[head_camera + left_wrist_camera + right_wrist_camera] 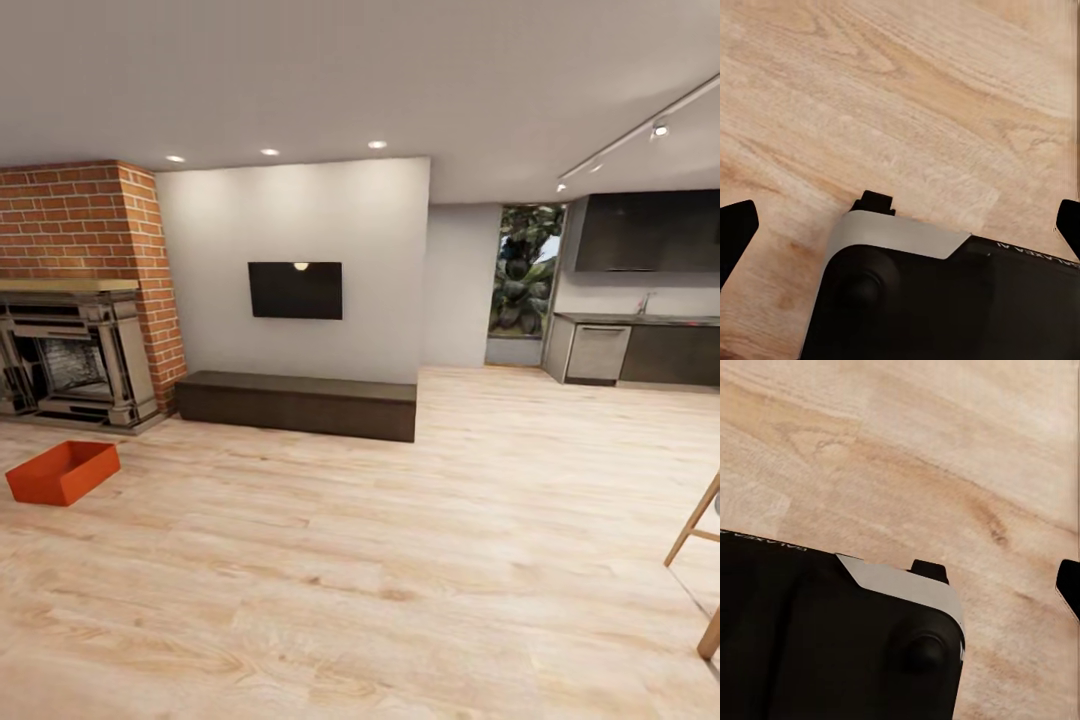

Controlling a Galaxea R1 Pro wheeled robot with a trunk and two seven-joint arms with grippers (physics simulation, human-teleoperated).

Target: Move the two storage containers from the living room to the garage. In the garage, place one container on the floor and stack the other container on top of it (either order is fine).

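Note:
One orange-red storage container (63,472) lies on the light wood-plank floor (400,560) of the living room, at the left of the head view in front of the fireplace. It is topless and looks empty. The second container is out of view. My left gripper (900,225) hangs open over the planks, its two black fingertips (736,225) far apart with nothing between them. My right gripper (900,585) also looks open, with one fingertip (1069,585) showing at the frame's edge. Both hang above my own black and grey base (945,300), far from the container.
A brick-and-stone fireplace (75,350) stands at the far left. A long dark cabinet (300,402) runs along the wall under a wall TV (295,290). A kitchen counter (640,350) is at the back right. Wooden furniture legs (700,560) stand at the right edge.

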